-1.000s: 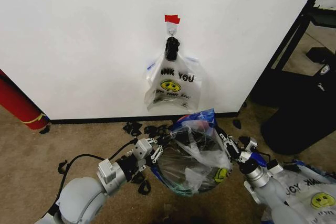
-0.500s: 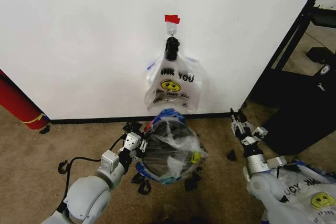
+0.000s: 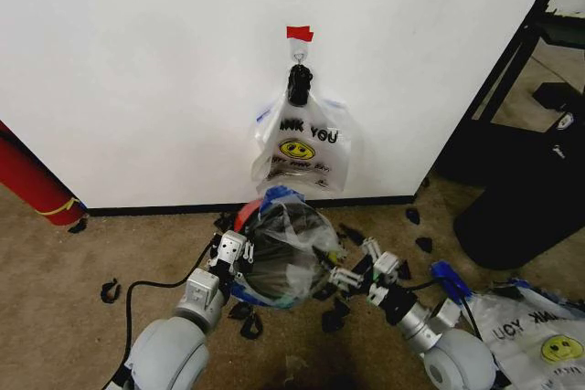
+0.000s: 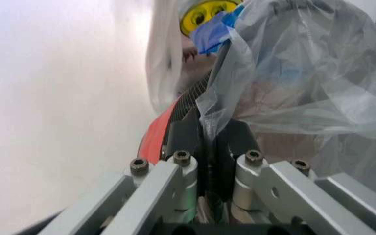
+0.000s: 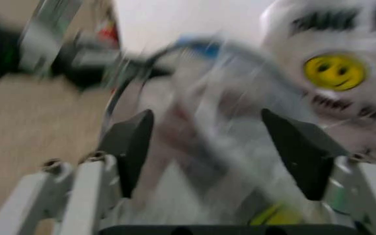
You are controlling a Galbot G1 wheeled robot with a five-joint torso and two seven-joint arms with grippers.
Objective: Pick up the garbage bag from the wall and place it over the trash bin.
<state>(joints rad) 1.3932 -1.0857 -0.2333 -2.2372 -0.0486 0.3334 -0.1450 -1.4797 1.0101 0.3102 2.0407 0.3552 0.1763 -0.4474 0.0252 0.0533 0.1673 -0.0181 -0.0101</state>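
The trash bin (image 3: 274,271) stands on the carpet below the wall (image 3: 137,61), with a translucent garbage bag (image 3: 291,237) draped over its mouth. A blue handle strip (image 4: 215,30) and the bin's red base (image 4: 154,143) show past my left fingers. My left gripper (image 3: 235,251) is at the bin's left rim, shut on the bag's plastic (image 4: 209,125). My right gripper (image 3: 355,266) stands open just right of the bin, its pads (image 5: 133,147) apart with the bagged bin ahead of them. Another bag (image 3: 298,148) with a yellow smiley (image 5: 335,71) hangs from the wall hook under red tape (image 3: 299,33).
A red cylinder (image 3: 32,180) leans at the left wall. A big black container (image 3: 530,198) and a black rack leg (image 3: 512,52) stand at the right. More printed bags (image 3: 539,335) lie at bottom right. Black scraps (image 3: 334,320) litter the carpet.
My right gripper let go of the bag, swung out to the right, then came back low beside the bin. The bagged bin shifted left toward the wall. My left gripper kept its hold.
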